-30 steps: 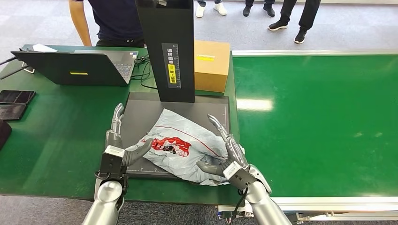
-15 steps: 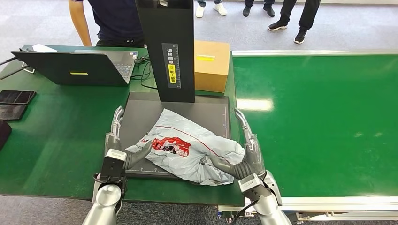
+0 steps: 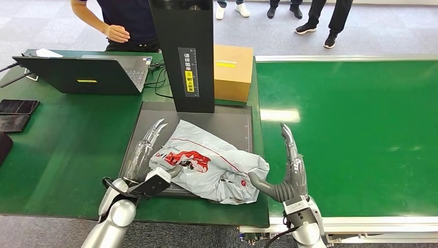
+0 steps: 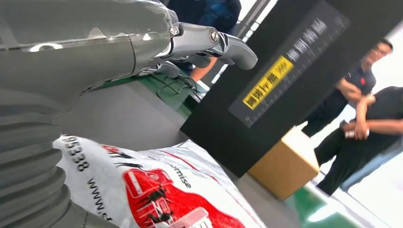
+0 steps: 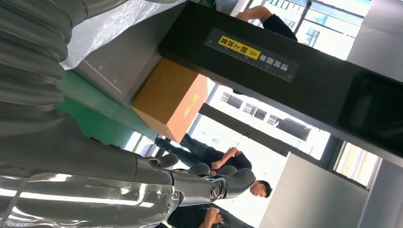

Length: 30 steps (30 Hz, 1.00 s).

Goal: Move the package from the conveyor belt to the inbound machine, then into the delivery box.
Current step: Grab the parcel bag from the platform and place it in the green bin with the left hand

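The package (image 3: 206, 163), a grey plastic mailer with red print, lies on the dark plate (image 3: 232, 124) of the inbound machine, in front of its black column (image 3: 188, 57). My left hand (image 3: 147, 157) is at the package's left edge, fingers stretched over the plate and thumb touching the bag. My right hand (image 3: 286, 173) stands just right of the package, fingers pointing up and thumb against the bag's right end. Neither hand grips it. The left wrist view shows the package (image 4: 157, 190) under my left hand (image 4: 95, 47). A brown cardboard box (image 3: 233, 72) stands behind the plate.
The green conveyor belt (image 3: 351, 129) stretches to the right. An open laptop (image 3: 82, 75) with cables sits at the back left, and dark phones (image 3: 15, 108) lie at the far left. A person (image 3: 124, 20) stands behind the laptop; others stand further back.
My right hand slid right, off the package's top to its right end. My left hand swung in over the plate toward the bag. The person's hand came into view behind the laptop.
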Each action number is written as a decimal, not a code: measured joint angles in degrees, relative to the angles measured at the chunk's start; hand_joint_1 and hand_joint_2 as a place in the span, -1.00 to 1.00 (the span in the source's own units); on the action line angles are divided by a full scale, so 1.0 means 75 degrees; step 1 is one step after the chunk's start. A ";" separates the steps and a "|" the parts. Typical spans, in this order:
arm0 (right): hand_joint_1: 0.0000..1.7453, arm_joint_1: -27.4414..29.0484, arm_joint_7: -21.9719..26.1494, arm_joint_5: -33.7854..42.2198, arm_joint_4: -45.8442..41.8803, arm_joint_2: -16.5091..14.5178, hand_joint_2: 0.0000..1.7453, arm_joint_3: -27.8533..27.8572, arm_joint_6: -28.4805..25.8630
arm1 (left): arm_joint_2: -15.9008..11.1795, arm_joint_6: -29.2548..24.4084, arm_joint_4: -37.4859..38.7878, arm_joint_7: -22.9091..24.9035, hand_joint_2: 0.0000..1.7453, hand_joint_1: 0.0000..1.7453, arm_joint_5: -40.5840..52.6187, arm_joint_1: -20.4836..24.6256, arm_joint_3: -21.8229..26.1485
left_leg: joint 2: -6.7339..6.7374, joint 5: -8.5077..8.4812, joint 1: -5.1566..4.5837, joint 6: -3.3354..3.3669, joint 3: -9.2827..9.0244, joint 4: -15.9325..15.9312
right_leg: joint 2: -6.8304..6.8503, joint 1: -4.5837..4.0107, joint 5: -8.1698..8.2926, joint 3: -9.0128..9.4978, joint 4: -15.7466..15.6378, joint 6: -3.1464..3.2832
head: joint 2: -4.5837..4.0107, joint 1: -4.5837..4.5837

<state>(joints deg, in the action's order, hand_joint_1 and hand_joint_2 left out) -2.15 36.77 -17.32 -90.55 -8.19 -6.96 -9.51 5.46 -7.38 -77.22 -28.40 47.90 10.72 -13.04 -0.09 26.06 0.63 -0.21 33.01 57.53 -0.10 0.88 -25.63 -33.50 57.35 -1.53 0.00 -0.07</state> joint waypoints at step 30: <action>-1.00 0.0642 0.0034 0.0509 -0.0549 -0.0124 1.00 0.0994 0.0028 | -0.0562 0.2175 0.4987 0.1086 1.00 0.76 0.1224 0.4025 -0.2971 | 0.0000 0.0005 -0.0001 0.0000 -0.0079 -0.0005 | 0.0001 0.0001 0.0000 0.0080 0.0000 0.0002 | 0.0000 -0.0001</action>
<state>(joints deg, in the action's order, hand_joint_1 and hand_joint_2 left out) 2.66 37.03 -13.50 -94.66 -9.11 0.49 -9.30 1.25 8.94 -39.81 -20.26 57.07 40.90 -35.32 -0.09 26.10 0.62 -0.21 32.42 57.49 -0.09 0.89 -25.63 -32.89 57.35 -1.52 0.00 -0.07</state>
